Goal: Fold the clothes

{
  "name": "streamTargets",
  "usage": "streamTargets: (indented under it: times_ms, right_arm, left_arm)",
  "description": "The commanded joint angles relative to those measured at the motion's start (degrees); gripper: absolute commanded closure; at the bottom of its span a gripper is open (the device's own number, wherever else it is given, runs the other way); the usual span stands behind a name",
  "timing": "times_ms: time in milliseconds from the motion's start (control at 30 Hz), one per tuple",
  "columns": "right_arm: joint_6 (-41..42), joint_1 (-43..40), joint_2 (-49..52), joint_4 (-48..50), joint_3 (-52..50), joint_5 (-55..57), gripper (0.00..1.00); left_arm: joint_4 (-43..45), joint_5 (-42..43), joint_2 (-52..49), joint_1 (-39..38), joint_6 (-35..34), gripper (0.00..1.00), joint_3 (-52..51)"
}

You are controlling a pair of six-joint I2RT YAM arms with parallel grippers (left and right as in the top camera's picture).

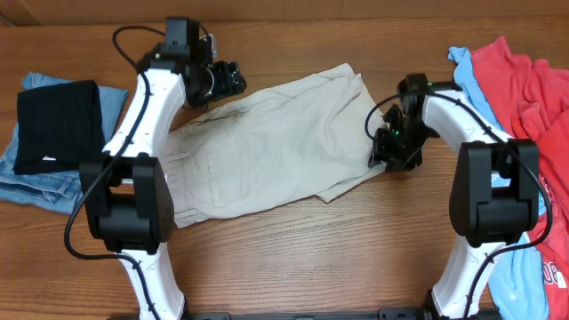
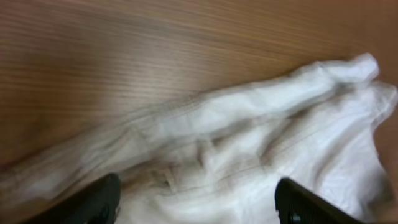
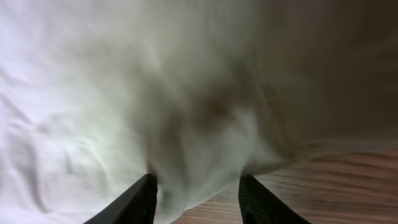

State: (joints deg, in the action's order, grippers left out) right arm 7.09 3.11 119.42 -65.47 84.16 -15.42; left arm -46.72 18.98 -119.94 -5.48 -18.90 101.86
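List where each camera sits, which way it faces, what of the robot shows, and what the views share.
Overhead: fixed above the table, looking straight down; both arms show, left gripper and right gripper at opposite sides of the beige shorts.
Left wrist: on the left arm, facing down past its spread fingers at a shorts edge and bare wood.
Right wrist: on the right arm, close on shorts cloth bunched between its fingers.
Shared: all three show the shorts and table.
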Motion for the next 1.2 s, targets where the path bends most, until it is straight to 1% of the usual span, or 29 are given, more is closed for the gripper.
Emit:
streamTargets:
  times_ms: [0,67,167,267,367,467,533,600,633,800,867,900,1000,1100,1167]
  right_arm:
    - [0.00,-1.33,-4.35,2.08,8.13,2.12,0.46]
    - [-0.50,-1.66,-4.46,4.68,11.08,3.39,0.44]
    - [-2.78,-1.88,-4.24,9.31,11.41,3.61,0.43]
    - [-3.08,-1.86,-2.91,12.02,11.28,5.11,0.42]
    - [-3.04,-1.90,-0.02,15.04,10.69,7.89,0.42]
    - [-3.06,-2.12,3.74,16.59,10.67,7.85,0.42]
    - [-3.06,-2.12,5.95,15.65,10.67,7.85,0.43]
    - [-3.04,-2.10,7.32,12.57,10.67,7.69,0.43]
    - [-3.02,-1.90,7.80,9.73,10.67,7.65,0.43]
    - [-2.99,-1.84,7.91,0.46,10.67,7.65,0.43]
    - [-2.97,-1.73,7.91,-2.84,10.56,7.65,0.43]
    - [-2.97,-1.64,7.91,-4.42,10.54,7.54,0.48]
    - [-2.97,-0.96,7.91,-7.74,10.16,6.56,0.49]
    - [-2.82,0.33,7.91,-9.90,10.03,5.55,0.49]
    - [-2.80,1.01,7.82,-9.42,10.03,5.55,0.48]
  left_arm:
    - [-10.05,2.01,0.37,-2.19,3.74,0.16,4.46]
    - [-17.73,-2.21,0.20,-2.89,3.45,0.16,4.15]
    - [-22.97,-5.64,0.04,-3.48,3.23,0.17,0.81]
    - [-22.91,-5.64,0.04,-3.61,3.15,0.17,-4.26]
    - [-20.68,-5.49,0.04,-3.56,1.49,0.17,-11.08]
    - [-18.91,-6.49,0.04,-3.54,1.20,0.17,-16.87]
    - [-17.05,-8.70,0.04,-3.45,0.63,0.16,-19.52]
    - [-13.70,-11.96,0.04,-3.37,0.59,0.15,-21.22]
    - [-11.41,-14.03,0.04,-2.91,0.44,0.13,-21.77]
    - [-4.83,-17.66,0.04,0.28,0.48,0.12,-21.97]
    - [-0.79,-17.84,0.04,2.25,0.48,0.12,-21.86]
    - [1.01,-17.64,0.04,2.93,0.68,0.12,-21.68]
    - [5.42,-17.38,0.04,3.98,1.49,0.09,-20.94]
    - [6.56,-15.78,0.04,4.37,2.67,0.07,-18.84]
    - [5.14,-13.40,0.04,4.44,2.89,0.06,-17.00]
